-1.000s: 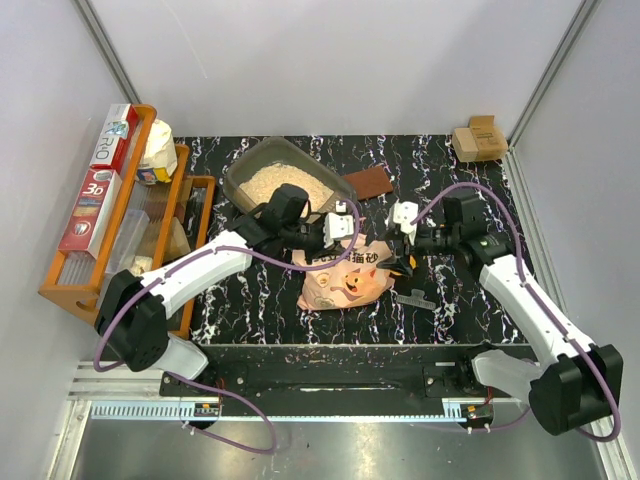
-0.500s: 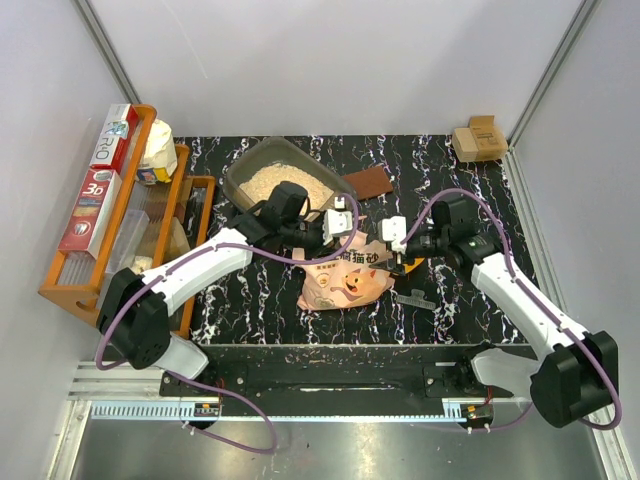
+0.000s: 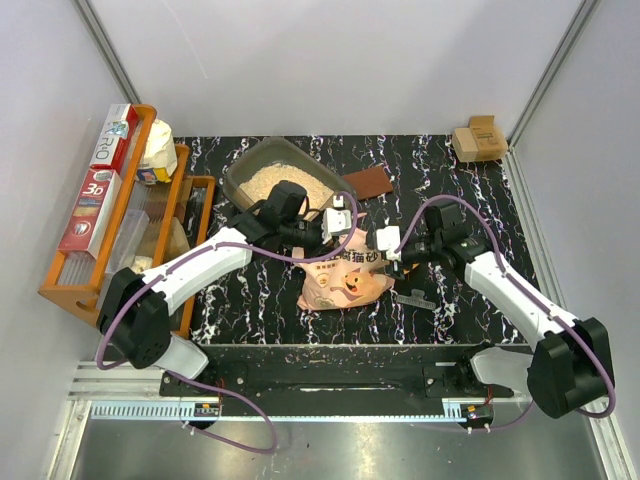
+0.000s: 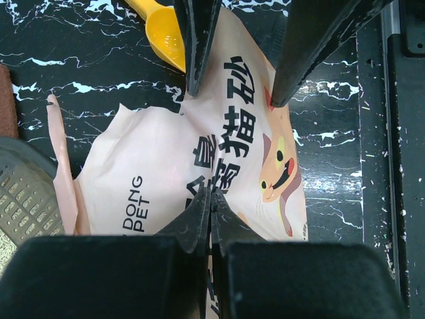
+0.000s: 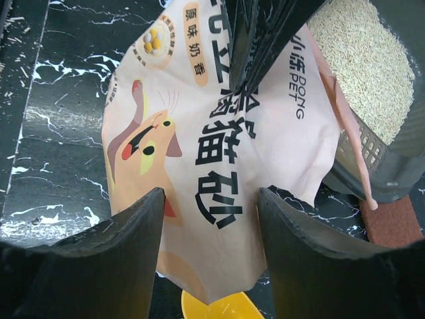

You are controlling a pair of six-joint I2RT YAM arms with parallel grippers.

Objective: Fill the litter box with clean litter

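Observation:
The dark grey litter box [image 3: 243, 168] stands at the back centre, with clean litter [image 3: 285, 185] as a pale tan mass inside it; in the right wrist view the box [image 5: 372, 174] and litter [image 5: 358, 60] sit at the upper right. Just in front lies a pink cat-printed bag [image 3: 345, 280]. My left gripper [image 3: 335, 228] is shut on the bag's upper edge [image 4: 166, 173], its fingertips [image 4: 211, 199] pinched together. My right gripper [image 5: 211, 199] is open and straddles the bag's opposite end [image 5: 219, 133], one finger on each side. Its fingers [image 4: 194, 46] face the left gripper.
A yellow scoop [image 5: 219, 309] lies on the table under the bag's end. A brown pad [image 3: 368, 182] lies right of the box. An orange wooden rack [image 3: 110, 215] with cartons fills the left side. A cardboard box [image 3: 478, 138] sits back right, a grey comb-like tool [image 3: 413, 298] near the front.
My right gripper has moved left and down onto the bag's end, its jaws narrowing slightly. The left gripper has stayed shut on the bag, almost still.

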